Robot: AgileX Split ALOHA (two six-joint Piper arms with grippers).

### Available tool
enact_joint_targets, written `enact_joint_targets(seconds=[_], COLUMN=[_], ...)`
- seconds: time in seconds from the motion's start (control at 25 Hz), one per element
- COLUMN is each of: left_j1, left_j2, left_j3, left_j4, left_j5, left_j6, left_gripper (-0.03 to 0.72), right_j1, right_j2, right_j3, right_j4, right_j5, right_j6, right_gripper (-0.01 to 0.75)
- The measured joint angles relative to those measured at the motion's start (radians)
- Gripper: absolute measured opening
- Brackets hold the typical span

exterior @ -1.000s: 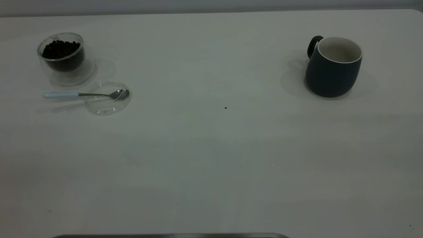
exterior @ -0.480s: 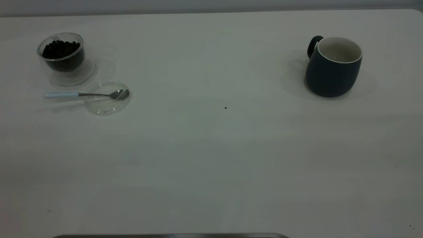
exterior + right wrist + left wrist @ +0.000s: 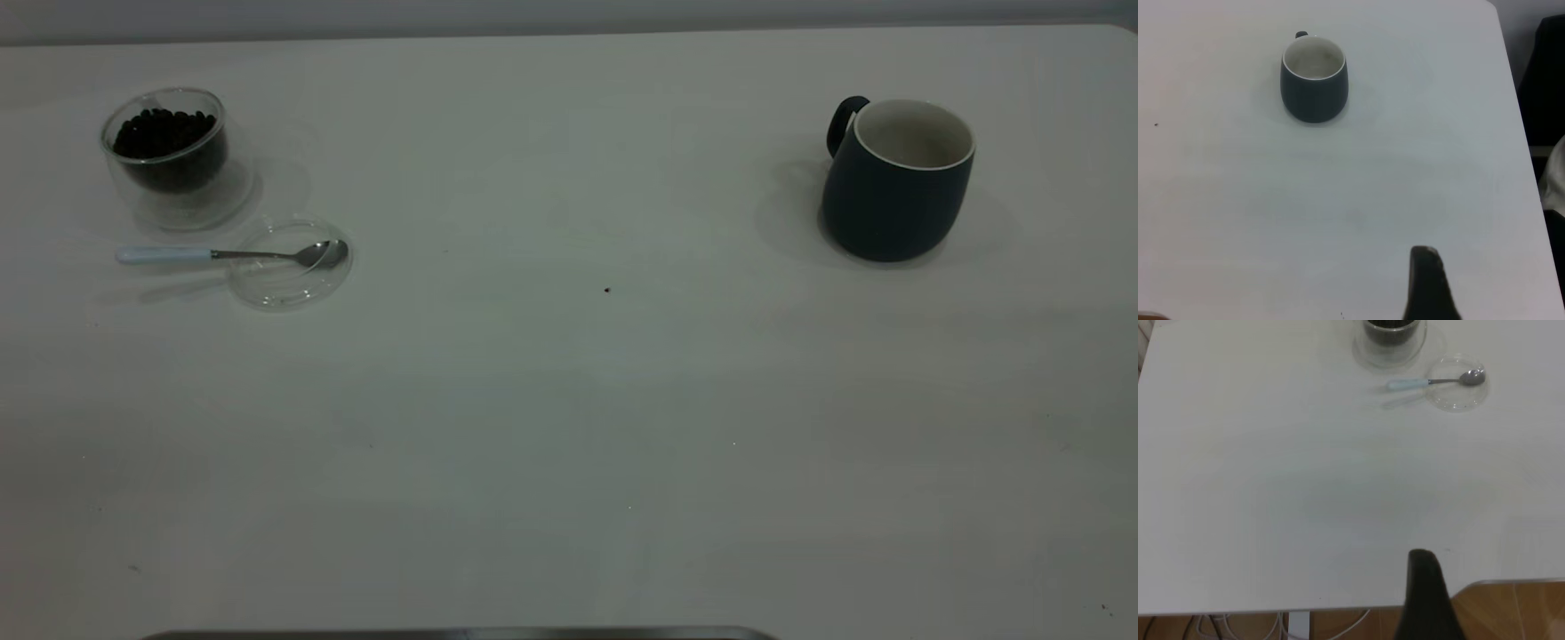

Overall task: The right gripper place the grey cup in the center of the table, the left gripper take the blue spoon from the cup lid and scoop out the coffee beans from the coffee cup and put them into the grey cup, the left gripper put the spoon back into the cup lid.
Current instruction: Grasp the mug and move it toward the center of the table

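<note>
Exterior view: the white tabletop is seen with the task's things set at its two far sides and neither arm in the picture. At the far left stands the coffee cup, clear glass, upright, with the coffee beans heaped inside it. Just in front of it lies the cup lid, flat on the tabletop and apart from the glass. The blue spoon is laid across the lid, its metal bowl resting inside the lid and its pale handle reaching out over the lid's rim toward the left edge. Well apart, at the far right, the grey cup stands upright, its white inside bare and its loop handle turned away toward the back left. A tiny dark speck is seen near the middle of the tabletop.

From the left wrist view only one black finger of the left claw is shown, above the tabletop's near edge and far from the spoon; whether it is spread or pressed together cannot be told. The right claw is likewise shown by a single dark finger, well short of the grey cup, its state not to be told either.
</note>
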Motion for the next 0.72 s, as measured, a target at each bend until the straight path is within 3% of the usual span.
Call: enact_joint_targets(seconds=[0.72], left_j1=[0.000], left_j2=[0.000], left_j3=[0.000], left_j4=[0.000], left_j5=[0.000], left_j6=[0.000], left_gripper=[0.588], right_j1=[0.000], right_j2=[0.000], right_j3=[0.000], right_j4=[-0.002], right_j5=[-0.001], right_j6=[-0.001], right_gripper=[0.462])
